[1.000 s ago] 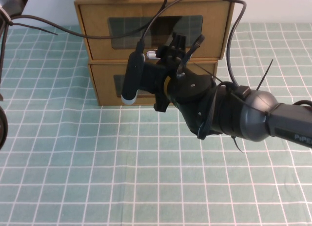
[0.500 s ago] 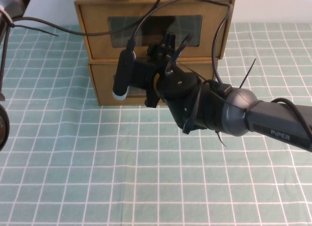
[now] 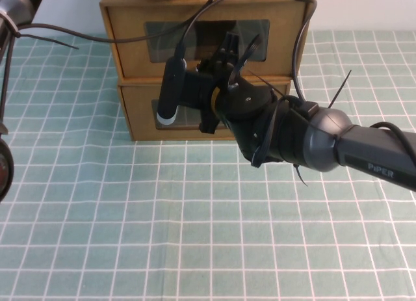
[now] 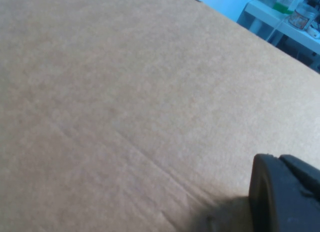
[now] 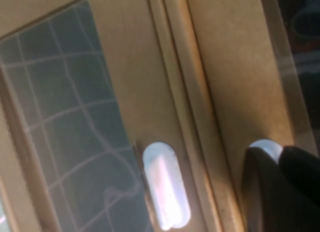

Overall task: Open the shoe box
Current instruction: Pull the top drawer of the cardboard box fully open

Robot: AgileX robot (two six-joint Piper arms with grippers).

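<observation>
The right end effector (image 3: 231, 51) is right at the front of the shoe boxes (image 3: 127, 54) by the tabletop's (image 3: 97, 216) far edge. The left end effector (image 4: 282, 192) is over their top. Spread or pressed together, I cannot tell.

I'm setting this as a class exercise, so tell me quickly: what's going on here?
The right hand is up against a pale oval tab on a drawer front, apparently that of the upper shoe box, which is stacked on a second shoe box. The left hand sits close over plain cardboard, seemingly a box top. Both drawer fronts look shut.
</observation>
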